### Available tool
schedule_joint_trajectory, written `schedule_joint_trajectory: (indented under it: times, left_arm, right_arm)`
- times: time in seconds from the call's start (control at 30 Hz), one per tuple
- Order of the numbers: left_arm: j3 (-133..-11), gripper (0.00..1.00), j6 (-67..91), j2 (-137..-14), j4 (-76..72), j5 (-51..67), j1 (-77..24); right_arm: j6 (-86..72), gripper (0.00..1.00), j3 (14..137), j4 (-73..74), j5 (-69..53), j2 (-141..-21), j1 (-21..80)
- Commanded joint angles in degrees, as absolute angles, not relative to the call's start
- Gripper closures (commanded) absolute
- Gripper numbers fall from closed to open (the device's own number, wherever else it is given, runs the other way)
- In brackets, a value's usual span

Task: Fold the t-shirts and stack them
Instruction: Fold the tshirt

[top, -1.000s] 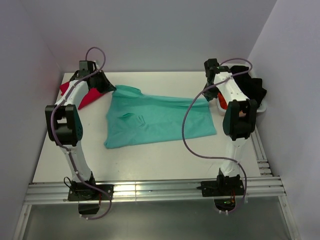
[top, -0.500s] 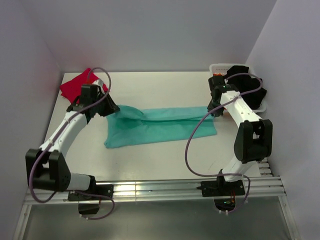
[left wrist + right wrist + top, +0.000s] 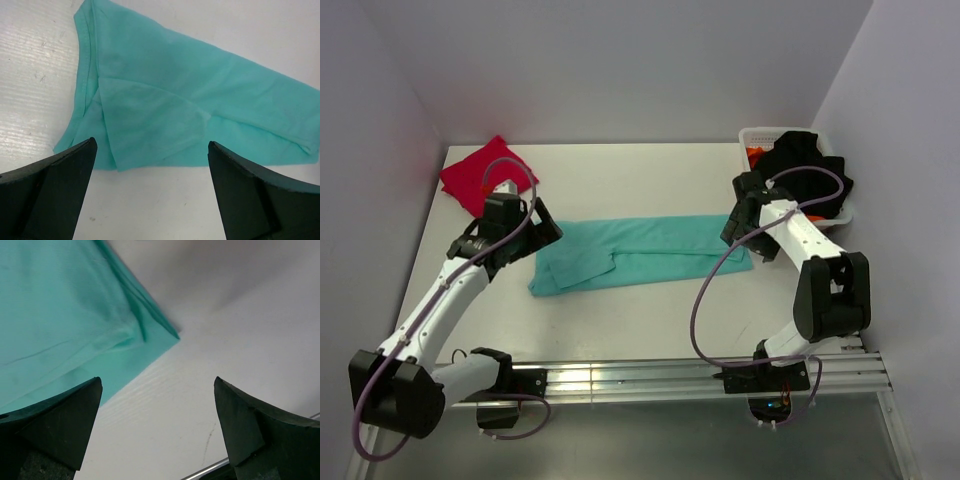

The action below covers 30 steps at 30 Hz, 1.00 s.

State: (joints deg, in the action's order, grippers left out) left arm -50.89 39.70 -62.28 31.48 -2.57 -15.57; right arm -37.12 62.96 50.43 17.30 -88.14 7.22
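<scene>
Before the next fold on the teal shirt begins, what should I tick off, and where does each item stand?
1. Left gripper open, holding nothing: ok.
2. Right gripper open, holding nothing: ok.
3. Teal shirt lying flat as one long strip: ok.
4. Red shirt apart from it, at the far left corner: ok.
5. Right arm's cable clear of the teal shirt: cannot tell; it crosses over the right end.

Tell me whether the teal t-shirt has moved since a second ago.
Yes. The far half of the teal t-shirt has come over toward the near edge of the table. It now lies as a narrower band, with more bare table behind it.
</scene>
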Motion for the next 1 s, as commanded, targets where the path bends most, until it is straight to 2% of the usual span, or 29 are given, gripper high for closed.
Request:
schedule_joint_trajectory:
  times: [0.0, 0.2, 0.23, 0.3, 0.37, 0.43, 0.47, 0.53, 0.57, 0.63, 0.67, 0.7, 0.73, 0.97]
  left_arm:
    - [-53.7, 0.01, 41.5, -65.8, 31.2, -5.4, -15.6]
    - [-54.6, 0.05, 43.5, -74.8, 29.0, -6.9, -15.6]
    - [-55.9, 0.07, 43.6, -78.0, 29.0, -6.8, -15.6]
    - [-58.1, 0.11, 44.0, -82.9, 28.6, -5.7, -15.6]
    - [-59.4, 0.24, 44.2, -86.3, 27.8, -4.5, -15.6]
    - [-61.3, 0.35, 44.6, -91.1, 27.1, -2.5, -15.6]
    - [-62.0, 0.47, 44.6, -92.7, 27.0, -1.9, -15.6]
    - [-63.9, 0.58, 44.7, -96.9, 26.9, -0.5, -15.7]
    - [-64.7, 0.68, 44.9, -98.2, 27.1, -0.5, -15.7]
    - [-67.3, 0.80, 45.2, -102.4, 28.3, -1.1, -15.7]
    - [-68.4, 0.91, 45.3, -103.8, 28.8, -1.6, -15.8]
    - [-70.7, 0.96, 45.2, -106.8, 29.5, -1.8, -15.7]
    - [-72.2, 1.00, 45.0, -108.3, 30.1, -2.5, -15.7]
    - [-91.2, 1.00, 43.2, -123.2, 37.9, -7.3, -15.7]
  right_arm:
    - [-37.6, 0.00, 68.5, 50.0, 18.5, -88.1, 8.8]
    - [-35.1, 0.03, 77.8, 49.7, 17.5, -97.4, 10.2]
    - [-34.3, 0.13, 80.1, 49.7, 17.3, -99.1, 10.2]
    - [-32.9, 0.26, 82.8, 49.0, 16.5, -103.7, 10.2]
    - [-32.3, 0.68, 84.3, 49.0, 16.4, -108.3, 10.2]
    - [-32.2, 1.00, 86.0, 49.7, 17.0, -111.2, 10.2]
    - [-32.1, 1.00, 86.3, 49.8, 16.9, -113.5, 10.3]
    - [-31.5, 1.00, 85.9, 49.1, 17.0, -115.5, 10.2]
    - [-31.3, 1.00, 85.6, 49.0, 17.1, -116.0, 10.3]
    - [-30.4, 1.00, 84.8, 48.6, 17.5, -116.6, 10.3]
    - [-30.1, 1.00, 84.5, 48.7, 17.5, -117.0, 10.3]
    - [-29.7, 1.00, 83.9, 49.0, 17.6, -117.0, 10.3]
    - [-29.4, 1.00, 83.3, 49.5, 17.4, -116.3, 10.2]
    - [-29.4, 1.00, 75.0, 52.4, 12.2, -109.4, 12.6]
